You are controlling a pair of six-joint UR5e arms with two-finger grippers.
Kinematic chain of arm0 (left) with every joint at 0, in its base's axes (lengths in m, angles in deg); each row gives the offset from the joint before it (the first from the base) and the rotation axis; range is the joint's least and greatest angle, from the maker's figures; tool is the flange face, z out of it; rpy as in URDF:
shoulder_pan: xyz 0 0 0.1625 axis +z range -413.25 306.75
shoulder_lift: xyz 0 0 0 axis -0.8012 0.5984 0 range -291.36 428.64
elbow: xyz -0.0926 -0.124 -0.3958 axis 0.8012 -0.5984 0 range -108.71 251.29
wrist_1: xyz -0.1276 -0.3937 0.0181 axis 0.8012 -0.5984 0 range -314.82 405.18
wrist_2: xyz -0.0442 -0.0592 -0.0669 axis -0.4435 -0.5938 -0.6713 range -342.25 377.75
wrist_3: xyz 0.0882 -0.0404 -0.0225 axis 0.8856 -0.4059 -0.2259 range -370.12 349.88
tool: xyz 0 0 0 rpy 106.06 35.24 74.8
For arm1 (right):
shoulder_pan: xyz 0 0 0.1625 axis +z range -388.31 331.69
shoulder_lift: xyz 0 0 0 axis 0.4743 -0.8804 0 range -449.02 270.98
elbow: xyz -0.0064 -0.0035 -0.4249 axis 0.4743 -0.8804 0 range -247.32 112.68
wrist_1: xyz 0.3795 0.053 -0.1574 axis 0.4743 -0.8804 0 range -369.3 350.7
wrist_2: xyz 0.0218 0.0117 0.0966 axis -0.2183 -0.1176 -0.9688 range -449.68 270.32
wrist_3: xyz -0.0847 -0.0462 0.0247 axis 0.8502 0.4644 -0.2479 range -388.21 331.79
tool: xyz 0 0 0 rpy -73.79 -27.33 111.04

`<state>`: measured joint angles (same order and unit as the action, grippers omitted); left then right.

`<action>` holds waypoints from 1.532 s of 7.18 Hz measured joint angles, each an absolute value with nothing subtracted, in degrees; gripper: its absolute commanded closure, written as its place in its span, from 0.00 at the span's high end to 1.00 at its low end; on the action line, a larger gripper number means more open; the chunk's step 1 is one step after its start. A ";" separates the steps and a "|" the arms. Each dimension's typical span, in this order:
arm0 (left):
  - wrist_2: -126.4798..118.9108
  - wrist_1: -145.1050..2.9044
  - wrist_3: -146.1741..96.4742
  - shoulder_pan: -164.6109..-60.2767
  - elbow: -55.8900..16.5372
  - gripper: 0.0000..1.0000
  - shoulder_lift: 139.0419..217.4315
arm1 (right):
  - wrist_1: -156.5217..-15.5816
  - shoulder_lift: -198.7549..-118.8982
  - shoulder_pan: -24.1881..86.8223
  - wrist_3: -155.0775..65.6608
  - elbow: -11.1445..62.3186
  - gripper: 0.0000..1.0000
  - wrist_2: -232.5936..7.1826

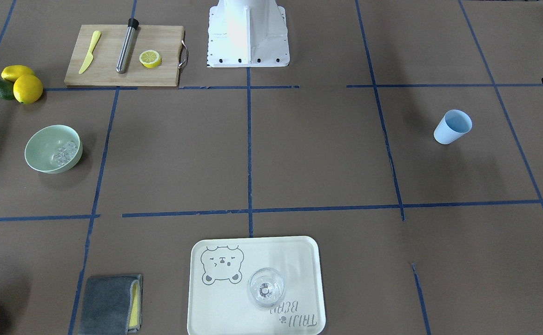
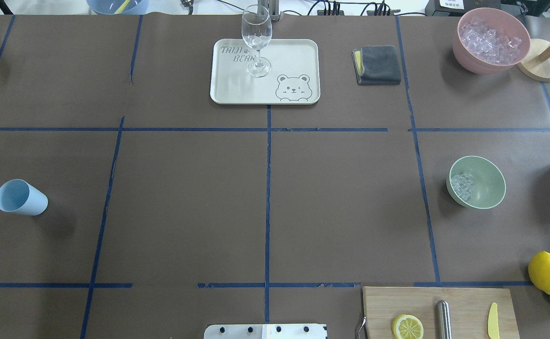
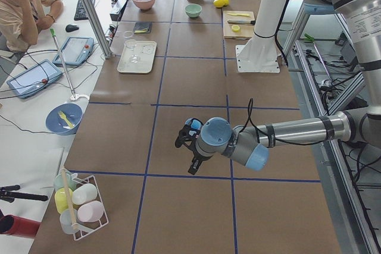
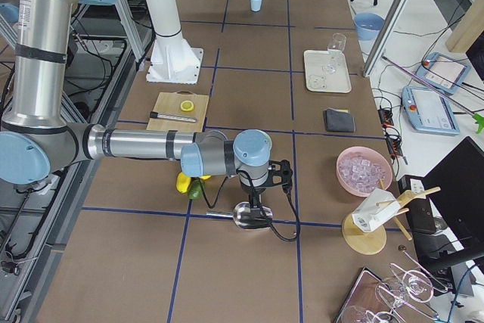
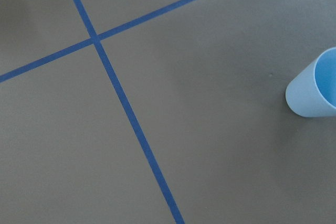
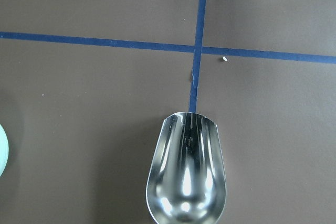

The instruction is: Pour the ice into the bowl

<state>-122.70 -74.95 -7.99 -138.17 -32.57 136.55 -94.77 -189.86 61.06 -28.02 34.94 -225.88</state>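
Observation:
The mint-green bowl [image 2: 484,188] stands on the right side of the table, but on the left in the front view [image 1: 43,151]. A handful of clear ice cubes [image 2: 462,186] lies inside it [image 1: 64,152]. An empty metal scoop [image 6: 186,177] fills the bottom of the right wrist view and shows under my right gripper [image 4: 259,193] in the right side view. No fingers show, but the gripper does not hold it. My left gripper [image 3: 186,147] hovers near the light blue cup [image 2: 20,197]. I cannot tell whether it is open or shut.
A pink container of ice [image 2: 491,40] stands at the far right. A wine glass [image 2: 256,40] stands on a cream tray [image 2: 298,52], next to a grey cloth [image 2: 378,63]. A cutting board [image 2: 463,301] holds a lemon half, a metal rod and a yellow knife, with lemons [image 2: 545,272] beside it.

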 measured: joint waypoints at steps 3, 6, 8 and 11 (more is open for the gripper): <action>-122.23 -62.50 -7.87 -140.01 -39.83 1.00 136.66 | -97.78 -191.23 61.58 -25.83 37.30 1.00 -225.95; -121.59 -57.16 -3.66 -141.08 -44.86 1.00 136.17 | -97.68 -192.32 61.38 -25.75 37.66 1.00 -226.73; -120.21 -50.91 1.10 -141.66 -46.75 1.00 136.55 | -97.83 -192.46 60.19 -25.73 38.75 1.00 -226.82; -119.96 -38.82 5.77 -148.99 -47.56 1.00 138.09 | -98.04 -192.42 58.35 -25.66 39.10 1.00 -228.09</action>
